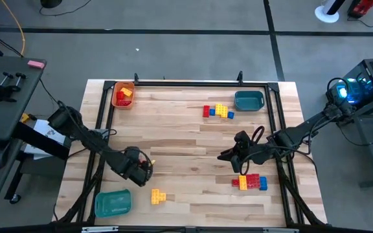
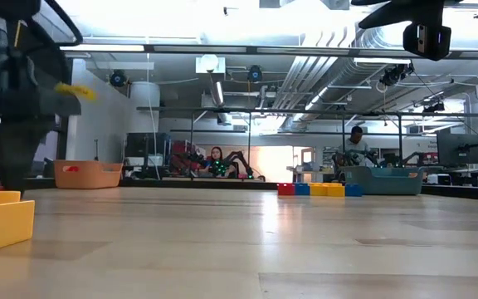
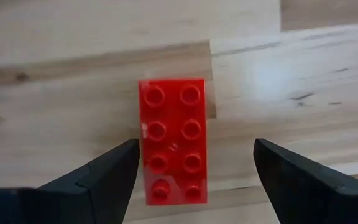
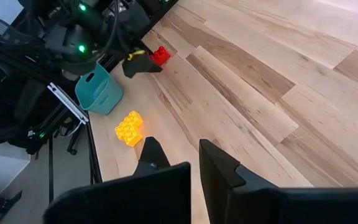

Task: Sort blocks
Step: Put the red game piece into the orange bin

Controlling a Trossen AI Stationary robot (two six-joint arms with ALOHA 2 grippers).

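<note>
1. Lying flat on the desk (image 1: 186, 142), studs up, a red brick (image 3: 173, 140) is framed between the spread fingers (image 3: 104, 180) of the left gripper (image 3: 194, 171), near the teal tray (image 1: 112, 202).
2. Being idle, the right gripper (image 4: 188, 162) is kept closed, empty, well apart from that tray.

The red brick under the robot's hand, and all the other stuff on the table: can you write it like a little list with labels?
red brick: lying flat on the wood, studs up
left end effector: open, fingers on either side of the red brick, not gripping it
right end effector: shut, empty, above the table
yellow bricks: beside the teal tray near the left arm
orange tray: far left corner, bricks inside
</note>
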